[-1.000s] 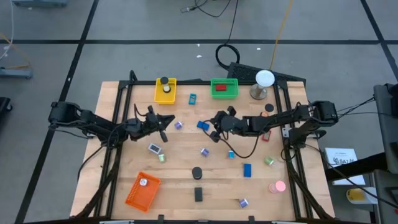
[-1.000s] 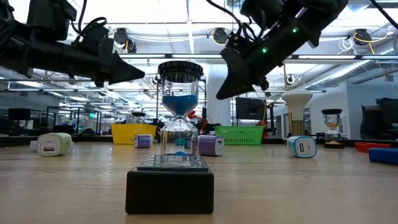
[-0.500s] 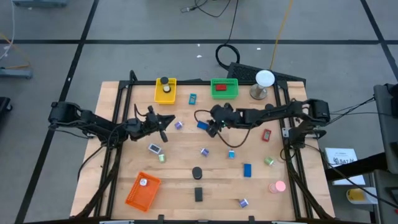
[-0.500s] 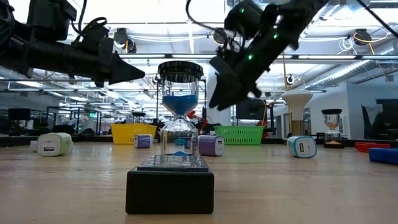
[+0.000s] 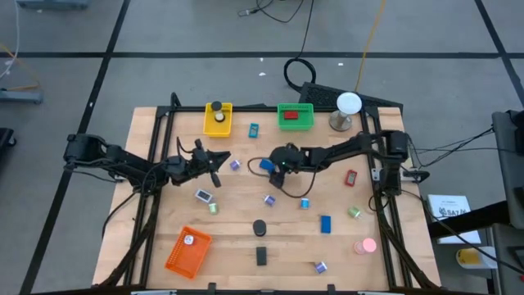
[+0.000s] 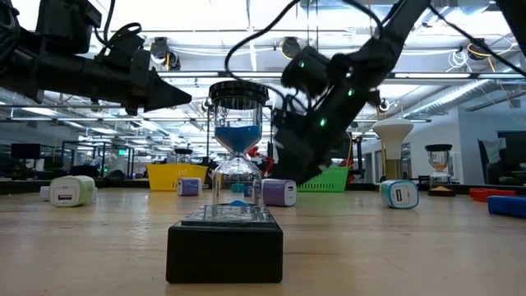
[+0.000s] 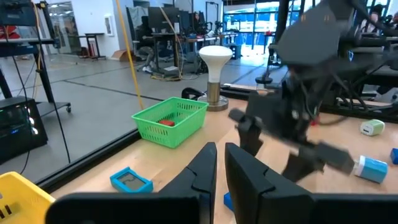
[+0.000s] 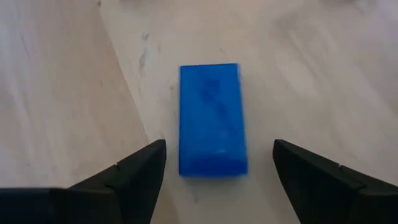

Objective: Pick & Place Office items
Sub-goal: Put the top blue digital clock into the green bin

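High view: my right gripper (image 5: 273, 172) reaches to the middle of the wooden table (image 5: 155, 238), poised directly over a blue block (image 5: 265, 165) that lies flat on the wood, in front of the green basket (image 5: 295, 116). Right wrist view: my two fingers (image 8: 137, 171) stand spread wide, one on either side of the blue block (image 8: 211, 118); neither touches it, and bare table shows between each finger and the block's long edges. Nothing is held.

My left gripper (image 5: 214, 167) waits over the table's left half, well apart from the block; left wrist view shows its fingers (image 7: 202, 171) drawn close together, with only a narrow slit between them and nothing gripped.

Other office items lie scattered on the table: a second blue block (image 5: 326, 224), a red block (image 5: 350, 178), a standing hourglass with a black top and base, a pink round piece (image 5: 366, 245). The yellow basket (image 5: 217, 120) and the orange basket (image 5: 187, 251) stand clear of both grippers.
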`<control>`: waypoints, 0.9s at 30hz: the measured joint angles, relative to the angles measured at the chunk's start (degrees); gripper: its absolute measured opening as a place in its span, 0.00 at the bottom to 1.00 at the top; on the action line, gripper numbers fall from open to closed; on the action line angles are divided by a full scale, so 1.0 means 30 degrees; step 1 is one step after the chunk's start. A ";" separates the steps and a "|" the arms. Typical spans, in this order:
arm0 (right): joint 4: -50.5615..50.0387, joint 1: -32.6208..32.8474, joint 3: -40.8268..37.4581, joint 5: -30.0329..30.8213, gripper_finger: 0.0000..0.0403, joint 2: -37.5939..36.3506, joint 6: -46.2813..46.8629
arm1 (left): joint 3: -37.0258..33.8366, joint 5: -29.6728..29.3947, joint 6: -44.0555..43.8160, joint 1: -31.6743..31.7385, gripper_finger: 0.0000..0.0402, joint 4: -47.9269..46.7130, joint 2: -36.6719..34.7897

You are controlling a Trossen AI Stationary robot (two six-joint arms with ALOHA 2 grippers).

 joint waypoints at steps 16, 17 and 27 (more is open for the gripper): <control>0.0593 0.0652 0.0013 0.1420 0.37 0.0258 -0.0196 | 0.0000 0.0007 0.0000 -0.0007 0.09 0.0000 -0.0006; 0.0283 0.0716 -0.0026 0.1429 0.37 0.0014 -0.0181 | 0.0000 0.0007 0.0000 -0.0007 0.09 0.0000 -0.0005; -0.3833 0.0083 -0.0023 0.2991 0.37 -0.4345 0.0414 | 0.0000 0.0007 0.0000 -0.0006 0.09 0.0000 0.0000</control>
